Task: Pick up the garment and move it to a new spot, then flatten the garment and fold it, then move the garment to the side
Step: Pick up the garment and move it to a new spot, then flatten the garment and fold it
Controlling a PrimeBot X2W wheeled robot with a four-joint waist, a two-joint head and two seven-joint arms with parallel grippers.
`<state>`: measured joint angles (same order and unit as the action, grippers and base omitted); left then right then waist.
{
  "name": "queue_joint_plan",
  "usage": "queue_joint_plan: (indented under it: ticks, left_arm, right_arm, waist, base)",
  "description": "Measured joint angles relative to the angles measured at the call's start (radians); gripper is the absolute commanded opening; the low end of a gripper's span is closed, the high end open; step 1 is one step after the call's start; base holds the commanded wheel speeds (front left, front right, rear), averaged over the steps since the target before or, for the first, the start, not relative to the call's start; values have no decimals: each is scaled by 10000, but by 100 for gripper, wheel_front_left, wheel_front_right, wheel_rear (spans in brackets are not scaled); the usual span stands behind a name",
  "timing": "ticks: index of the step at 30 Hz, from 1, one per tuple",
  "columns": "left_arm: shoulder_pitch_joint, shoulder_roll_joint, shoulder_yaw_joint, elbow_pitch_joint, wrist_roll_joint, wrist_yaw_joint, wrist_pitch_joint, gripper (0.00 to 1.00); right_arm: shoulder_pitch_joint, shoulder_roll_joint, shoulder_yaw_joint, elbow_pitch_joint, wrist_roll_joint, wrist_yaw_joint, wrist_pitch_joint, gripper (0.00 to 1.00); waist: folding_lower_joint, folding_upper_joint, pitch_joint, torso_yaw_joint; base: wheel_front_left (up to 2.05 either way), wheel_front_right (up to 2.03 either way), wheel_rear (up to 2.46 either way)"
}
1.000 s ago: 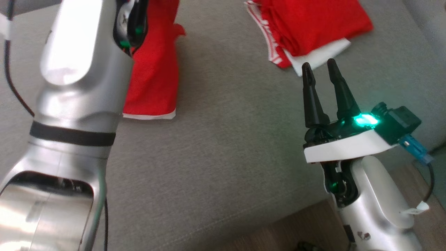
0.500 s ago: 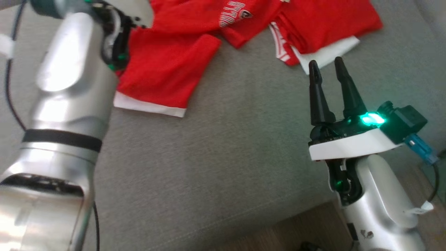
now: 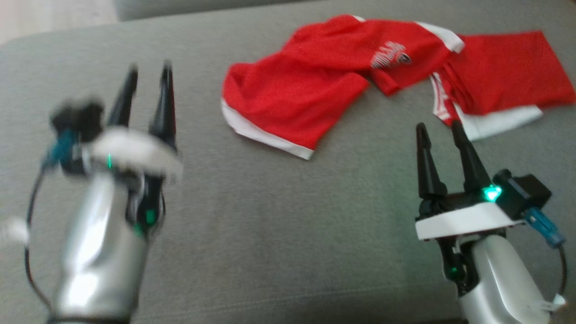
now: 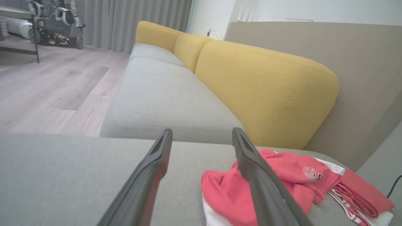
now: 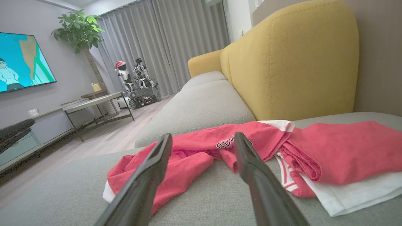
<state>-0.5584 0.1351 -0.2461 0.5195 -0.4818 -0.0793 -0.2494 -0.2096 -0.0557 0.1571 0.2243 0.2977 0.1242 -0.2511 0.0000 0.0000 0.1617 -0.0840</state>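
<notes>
So, the red garment (image 3: 315, 99) lies crumpled on the grey sofa seat (image 3: 270, 225), up around 1 o'clock in the head view. Left gripper (image 3: 150, 67) sits over at 9 o'clock, blurry, fingers spread with nothing between them, well apart from the cloth. Right gripper (image 3: 438, 126) at 4 o'clock is spread wide and empty too, tips near the garment's white hem.

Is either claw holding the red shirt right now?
No, the left gripper and right gripper are open and empty; the garment lies loose on the sofa.
</notes>
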Motion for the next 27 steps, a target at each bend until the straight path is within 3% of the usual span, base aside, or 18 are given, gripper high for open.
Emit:
queue_joint_plan:
  ticks: [6, 10, 19, 27]
  left_arm:
    - [3114, -366, 500, -1768, -65, 25, -2, 100]
    - [3986, -625, 800, -2261, -42, 190, -2, 100]
    - [3525, -840, 593, -1597, 288, 194, 0, 100]
    - [1211, -779, 276, 81, 663, 280, 825, 100]
  right_arm:
    - [472, 4, -443, -130, -117, 0, 56, 100]
    - [586, 15, -399, -347, -261, 0, 245, 100]
    - [569, 21, -121, -635, -242, 0, 418, 100]
    - [329, 21, 130, -677, -36, 0, 389, 100]
  waist:
    - [0, 0, -484, 734]
    - [-1, 0, -656, 881]
    - [0, 0, -374, 374]
    - [0, 0, 331, -346]
  base:
    - [0, 0, 0]
    - [0, 0, 0]
    - [0, 0, 0]
    - [0, 0, 0]
